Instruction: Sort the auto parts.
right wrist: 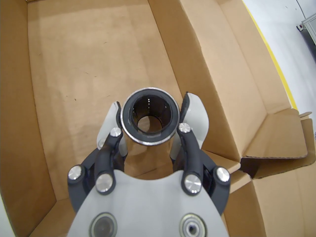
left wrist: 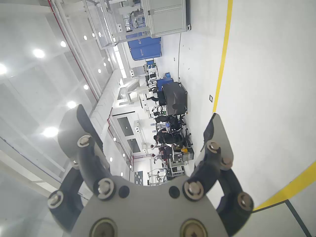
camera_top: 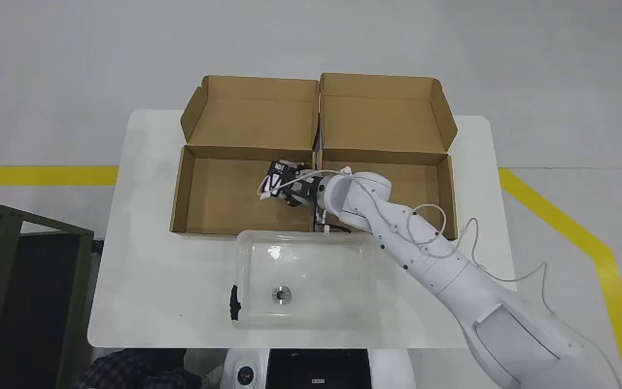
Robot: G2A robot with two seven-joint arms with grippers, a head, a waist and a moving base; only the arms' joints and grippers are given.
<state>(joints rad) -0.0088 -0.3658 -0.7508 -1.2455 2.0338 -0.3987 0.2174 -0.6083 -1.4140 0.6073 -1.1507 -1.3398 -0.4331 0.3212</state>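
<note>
White table [camera_top: 146,243] sorting looks barely begun: the right claw [right wrist: 151,101], clamped on a metal sleeve [right wrist: 161,113], hangs over the cardboard box [right wrist: 86,62], no parts showing below it, a small round part [camera_top: 282,294] waiting in the clear tray [camera_top: 255,255] nearer the robot, and the left claw [left wrist: 148,113] spread apart

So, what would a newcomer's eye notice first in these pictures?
The right claw is shut on a hollow silver metal cylinder with a black lining, held above the bare floor of the left brown cardboard box. Nearer the robot, a clear plastic bin holds one small round metal part, and a small black part sits at the bin's left wall.
</note>
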